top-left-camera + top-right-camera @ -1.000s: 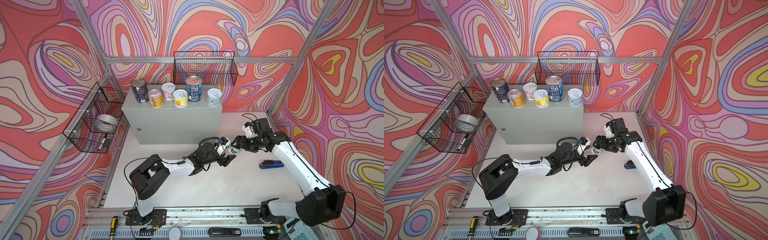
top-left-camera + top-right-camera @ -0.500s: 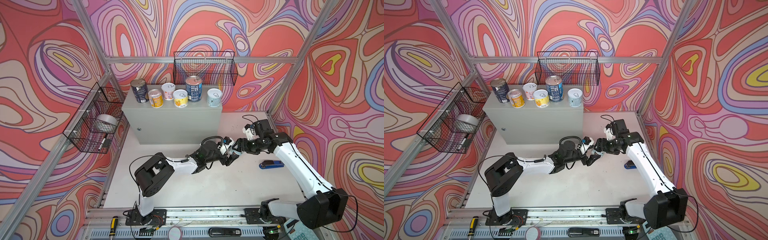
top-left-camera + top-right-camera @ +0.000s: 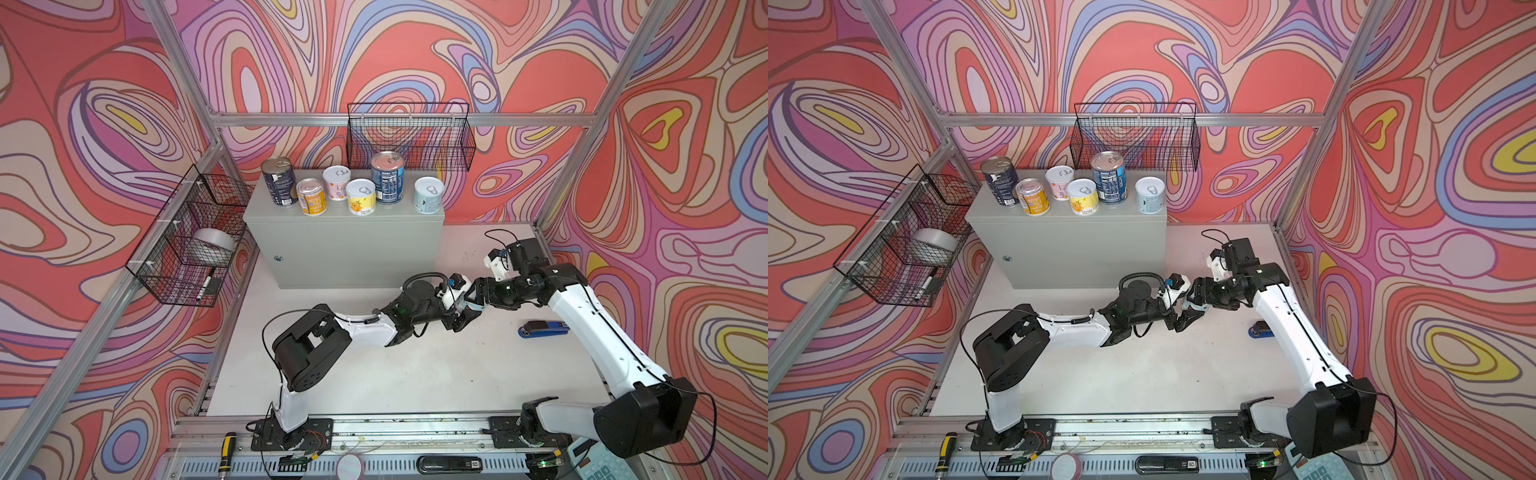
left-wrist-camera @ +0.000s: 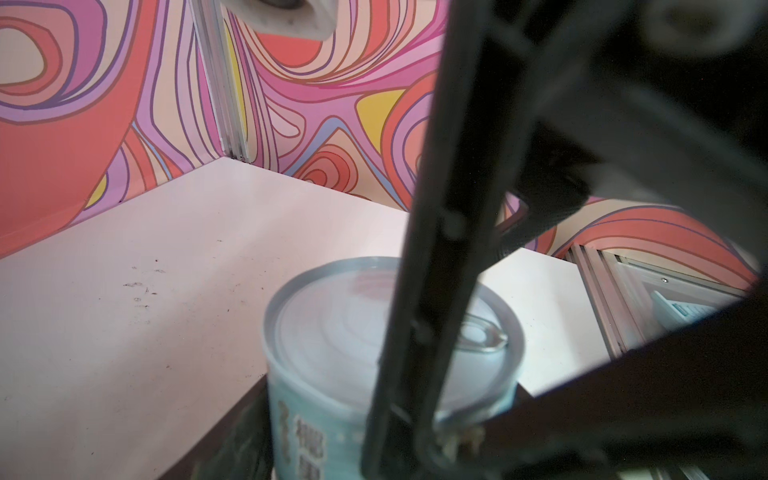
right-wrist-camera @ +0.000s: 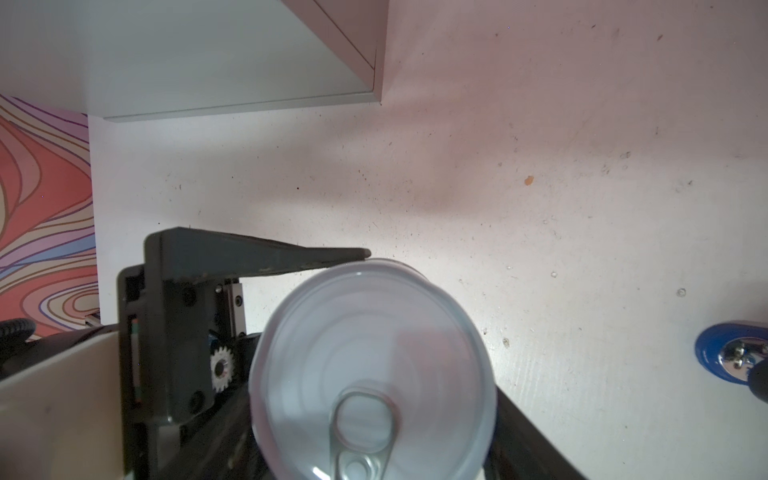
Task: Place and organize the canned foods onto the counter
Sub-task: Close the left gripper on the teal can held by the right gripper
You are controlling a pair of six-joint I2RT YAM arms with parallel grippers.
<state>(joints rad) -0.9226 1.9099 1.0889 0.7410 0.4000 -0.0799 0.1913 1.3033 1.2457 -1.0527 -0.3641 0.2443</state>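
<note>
A short can with a pale blue label (image 3: pixel 473 308) (image 3: pixel 1196 308) hangs well above the white tabletop, right of the counter (image 3: pixel 340 245). Both grippers meet on it. My left gripper (image 3: pixel 463 316) reaches in from the left, its dark jaws loosely around the can (image 4: pixel 332 332). My right gripper (image 3: pixel 476 301) comes from the right and is shut on the same can (image 5: pixel 374 353), pull-tab lid facing the camera. One left finger (image 5: pixel 257 257) touches the can's rim. Several cans stand on the counter, among them a tall dark blue one (image 3: pixel 387 176) and a pale one (image 3: pixel 428 195).
A blue stapler (image 3: pixel 542 330) lies on the table right of the grippers. A black wire basket (image 3: pixel 409 137) hangs on the back wall above the counter. Another basket (image 3: pixel 187 249) on the left wall holds a grey tape roll (image 3: pixel 214 245).
My left arm has stretched further right, bringing its gripper up against the right gripper and around the can. The right gripper has shifted only slightly. The cans on the counter have not moved.
</note>
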